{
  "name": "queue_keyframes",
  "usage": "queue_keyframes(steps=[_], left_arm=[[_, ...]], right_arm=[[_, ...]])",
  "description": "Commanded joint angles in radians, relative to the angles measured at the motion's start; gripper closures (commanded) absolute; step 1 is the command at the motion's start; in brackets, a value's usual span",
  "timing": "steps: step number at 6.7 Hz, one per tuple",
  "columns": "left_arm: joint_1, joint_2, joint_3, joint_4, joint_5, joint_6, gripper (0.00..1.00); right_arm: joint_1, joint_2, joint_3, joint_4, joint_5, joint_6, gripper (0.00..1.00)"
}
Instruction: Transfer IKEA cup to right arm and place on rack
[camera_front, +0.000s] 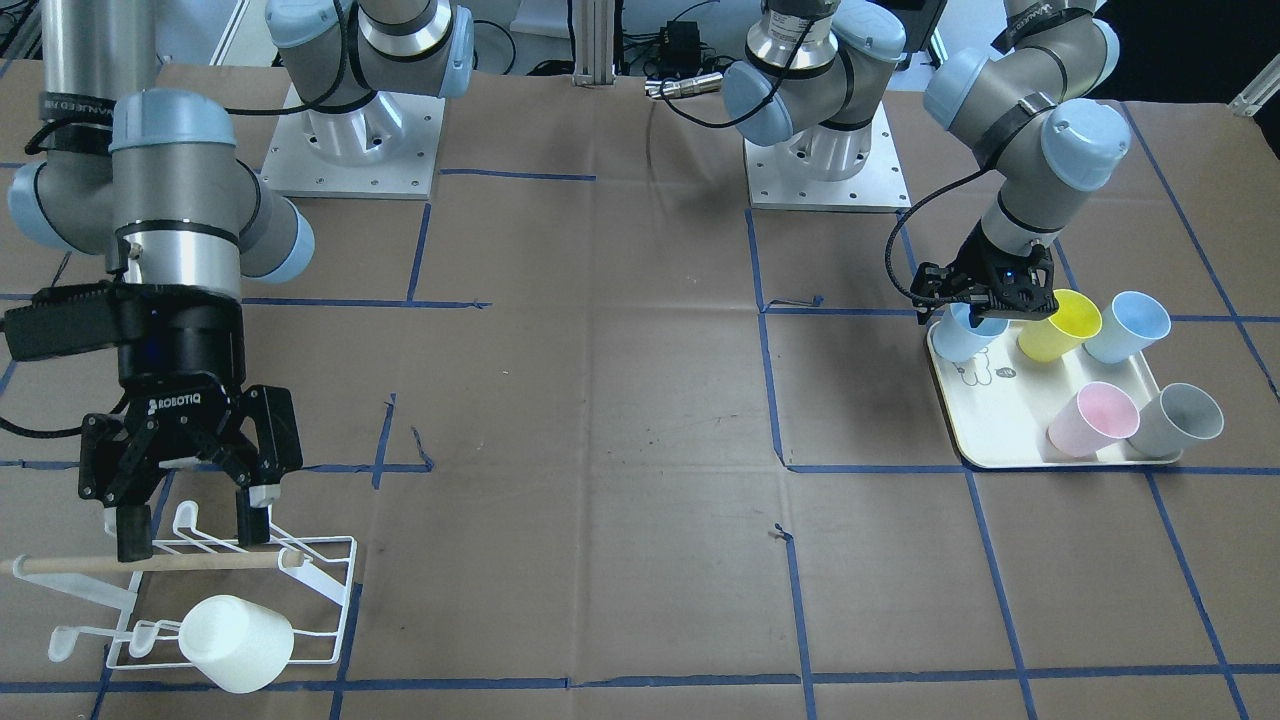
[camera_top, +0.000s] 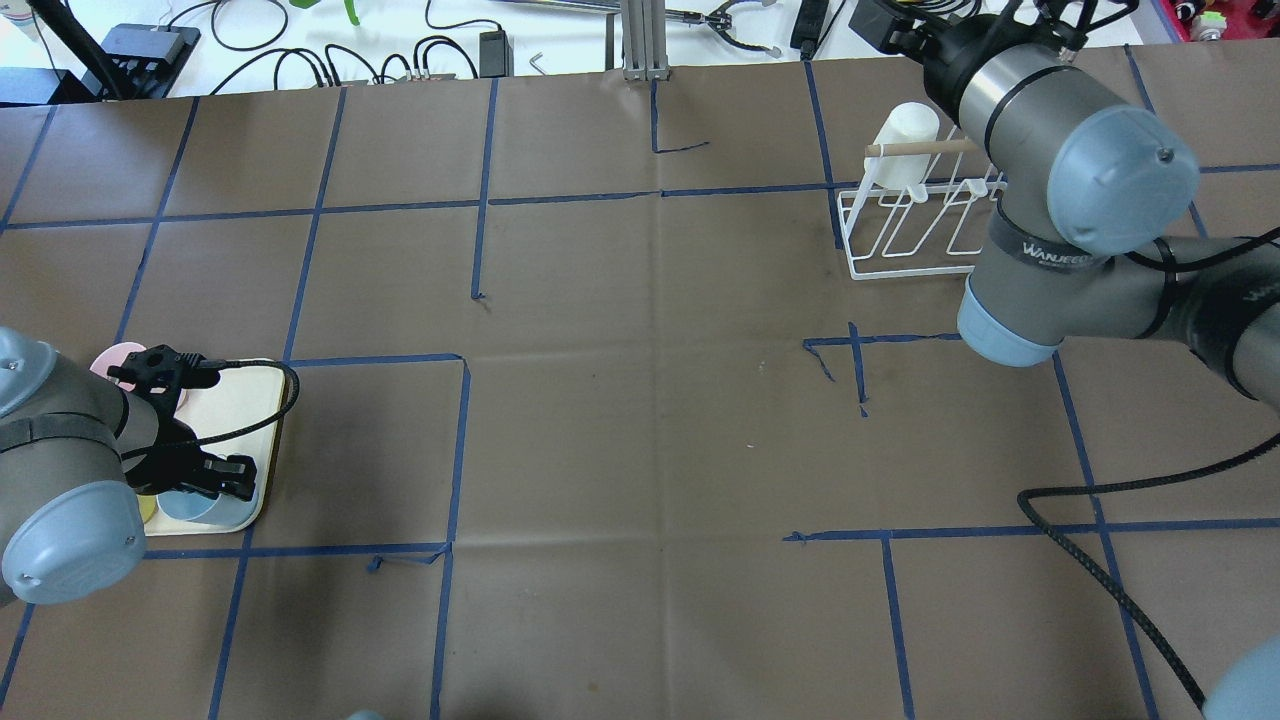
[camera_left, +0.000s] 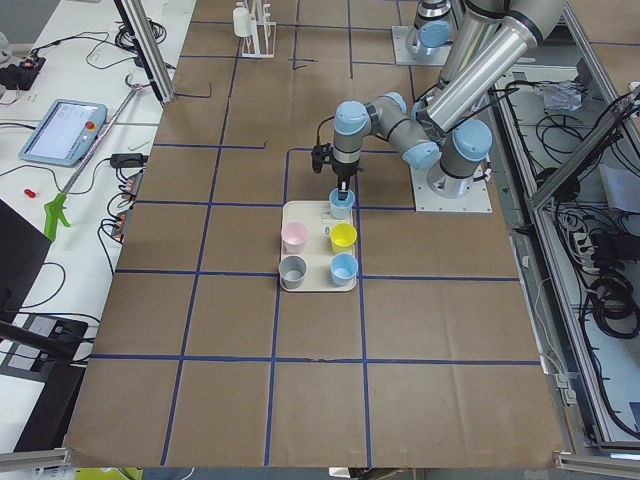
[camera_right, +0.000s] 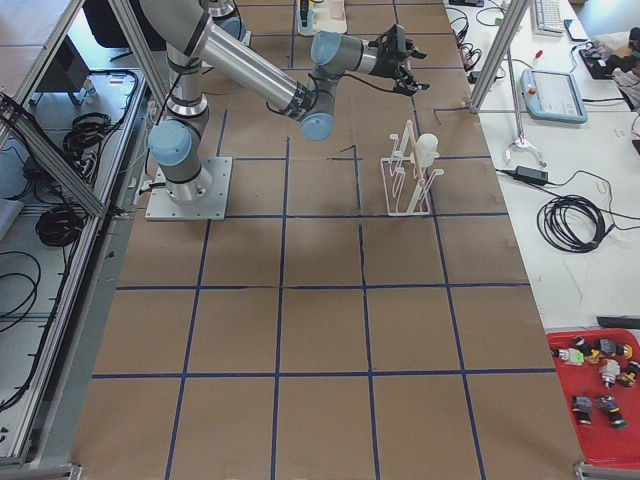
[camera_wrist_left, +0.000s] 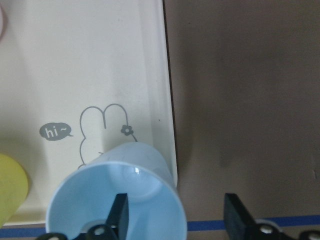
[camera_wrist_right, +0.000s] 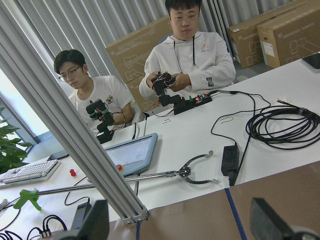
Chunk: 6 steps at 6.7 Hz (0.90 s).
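Note:
A light blue IKEA cup (camera_wrist_left: 117, 200) stands at a corner of the cream tray (camera_wrist_left: 100, 60) with the bear drawing. My left gripper (camera_wrist_left: 177, 215) is open over it, one finger inside the cup and the other outside its wall, apart from it. The front view shows this gripper (camera_front: 985, 315) low over that cup (camera_front: 962, 338). My right gripper (camera_front: 195, 528) hangs open and holds nothing high above the table, beyond the white wire rack (camera_front: 320, 575). A white cup (camera_front: 237, 642) sits on a rack prong.
Also on the tray (camera_front: 1000, 440) are a yellow cup (camera_front: 1060, 325), another blue cup (camera_front: 1128, 327), a pink cup (camera_front: 1093, 418) and a grey cup (camera_front: 1180, 418). The right wrist view shows two people at a white table (camera_wrist_right: 200, 150) past the table's far edge.

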Motion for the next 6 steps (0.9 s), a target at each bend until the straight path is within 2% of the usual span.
queue_keyframes(steps=[1, 3, 4, 5, 6], left_arm=[[0.0, 0.007, 0.07, -0.03, 0.0, 0.01, 1.0], [-0.003, 0.013, 0.313, -0.323, 0.0, 0.007, 1.0], [-0.005, -0.016, 0.495, -0.49, -0.003, 0.007, 1.0], [-0.008, -0.068, 0.658, -0.603, -0.012, 0.013, 1.0], [-0.021, -0.155, 0.786, -0.619, -0.015, 0.021, 1.0]], right_arm=[[0.01, -0.1, 0.091, -0.005, 0.003, 0.146, 0.0], [0.063, -0.125, 0.145, -0.017, 0.005, 0.493, 0.0], [0.073, -0.134, 0.163, -0.021, 0.044, 0.666, 0.0], [0.073, -0.139, 0.185, -0.069, 0.128, 0.808, 0.0], [0.073, -0.131, 0.208, -0.185, 0.15, 0.928, 0.0]])
